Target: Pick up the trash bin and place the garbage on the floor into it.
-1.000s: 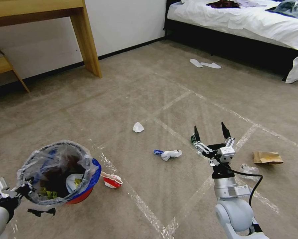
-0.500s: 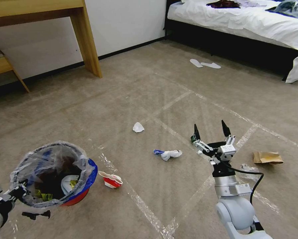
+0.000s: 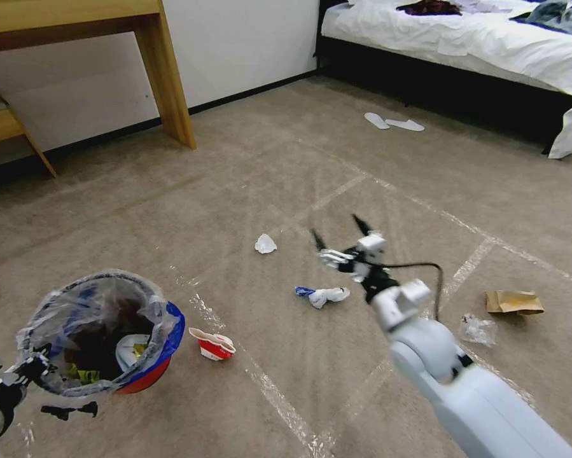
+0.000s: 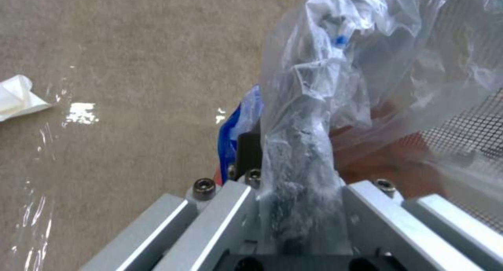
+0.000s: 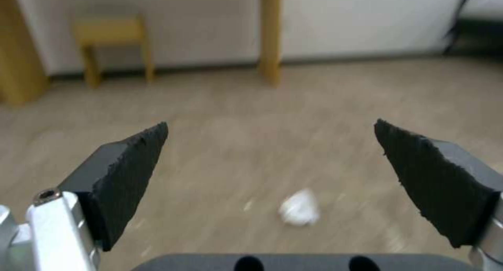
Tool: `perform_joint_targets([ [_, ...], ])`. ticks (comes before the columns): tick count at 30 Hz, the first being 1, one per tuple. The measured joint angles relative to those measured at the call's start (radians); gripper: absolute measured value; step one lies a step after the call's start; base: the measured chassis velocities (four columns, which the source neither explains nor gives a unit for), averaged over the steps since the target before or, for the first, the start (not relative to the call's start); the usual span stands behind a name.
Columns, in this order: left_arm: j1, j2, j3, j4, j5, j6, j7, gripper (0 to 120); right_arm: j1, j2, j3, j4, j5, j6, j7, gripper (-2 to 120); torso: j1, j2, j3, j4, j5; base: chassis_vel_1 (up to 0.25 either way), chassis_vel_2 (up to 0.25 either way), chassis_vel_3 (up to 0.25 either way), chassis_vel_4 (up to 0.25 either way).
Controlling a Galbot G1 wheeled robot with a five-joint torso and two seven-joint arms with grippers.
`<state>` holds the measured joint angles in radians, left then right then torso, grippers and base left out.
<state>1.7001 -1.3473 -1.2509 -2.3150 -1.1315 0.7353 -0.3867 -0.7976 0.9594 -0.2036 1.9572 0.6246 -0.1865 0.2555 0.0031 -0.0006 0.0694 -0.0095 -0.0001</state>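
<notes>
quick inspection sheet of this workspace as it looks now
surface: carpet floor with shiny tape strips in a grid
job's things: trash bin, bag-lined, some trash inside; on the floor lie a crushed cup, tissue wad, white-and-blue wad, brown paper bag, clear crumpled piece
clutter: white slippers near the bed
grippers: left tool shut on the bin's lined rim; right tool open, above the floor, empty
cables: black cable looping at the right wrist
surroundings: wooden desk leg, bed, white wall

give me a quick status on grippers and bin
Left gripper shut on trash bin rim, bin lifted. Right gripper open, above floor near tissue wad. Nothing blocking.
</notes>
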Motion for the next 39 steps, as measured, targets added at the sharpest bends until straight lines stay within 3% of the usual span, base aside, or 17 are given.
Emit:
perform_joint_targets([
  [1, 0.000, 0.000, 0.000, 0.000, 0.000, 0.000, 0.000, 0, 0.000, 0.000, 0.000, 0.000, 0.000, 0.000, 0.000, 100, 0.000, 0.000, 0.000, 0.0000, 0.0000, 0.000, 0.000, 0.000, 0.000],
  [4, 0.000, 0.000, -0.013, 0.000, -0.009, 0.000, -0.002, 0, 0.181, 0.030, -0.205, -0.031, 0.162, -0.227, 0.083, 100, 0.000, 0.000, 0.000, 0.0001, -0.0002, 0.000, 0.000, 0.000, 0.000],
  [5, 0.000, 0.000, -0.013, 0.000, -0.009, 0.000, -0.002, 0, 0.181, 0.030, -0.205, -0.031, 0.162, -0.227, 0.083, 100, 0.000, 0.000, 0.000, 0.0001, -0.0002, 0.000, 0.000, 0.000, 0.000],
  [7, -0.001, 0.002, -0.021, -0.004, -0.019, 0.000, -0.005, 0, 0.260, 0.057, -0.319, -0.057, 0.250, -0.341, 0.120, 100, 0.000, 0.000, 0.000, -0.0002, 0.0002, 0.000, 0.000, 0.000, 0.000],
  [10, -0.001, 0.003, -0.023, -0.006, -0.022, 0.000, -0.006, 0, 0.287, 0.067, -0.351, -0.067, 0.275, -0.378, 0.130, 100, 0.000, 0.000, 0.000, -0.0001, 0.0001, 0.000, 0.000, 0.000, 0.000],
  [11, 0.000, 0.003, -0.026, -0.009, -0.025, 0.000, -0.008, 0, 0.335, 0.083, -0.409, -0.086, 0.315, -0.453, 0.140, 100, 0.000, 0.000, 0.000, -0.0001, -0.0001, 0.000, 0.000, 0.000, 0.000],
  [13, 0.002, 0.000, -0.028, -0.014, -0.027, 0.000, -0.009, 0, 0.390, 0.111, -0.474, -0.117, 0.343, -0.519, 0.140, 100, 0.000, 0.000, 0.000, -0.0002, -0.0001, 0.000, 0.000, 0.000, 0.000],
  [18, 0.005, -0.008, -0.028, -0.020, -0.027, 0.000, -0.009, 0, 0.445, 0.171, -0.532, -0.162, 0.348, -0.564, 0.107, 100, 0.000, 0.000, 0.000, -0.0002, 0.0001, 0.000, 0.000, 0.000, 0.000],
  [26, 0.007, -0.022, -0.022, -0.020, -0.017, 0.000, -0.008, 0, 0.503, 0.260, -0.681, -0.337, 0.220, -0.562, 0.013, 100, 0.000, 0.000, 0.000, -0.0003, 0.0000, 0.000, 0.000, 0.000, 0.000],
  [39, 0.008, -0.030, -0.020, -0.006, -0.007, 0.000, -0.003, 0, 0.445, 0.368, -0.705, -0.558, 0.037, -0.551, -0.074, 100, 0.000, 0.000, 0.000, -0.0002, 0.0001, 0.000, 0.000, 0.000, 0.000],
])
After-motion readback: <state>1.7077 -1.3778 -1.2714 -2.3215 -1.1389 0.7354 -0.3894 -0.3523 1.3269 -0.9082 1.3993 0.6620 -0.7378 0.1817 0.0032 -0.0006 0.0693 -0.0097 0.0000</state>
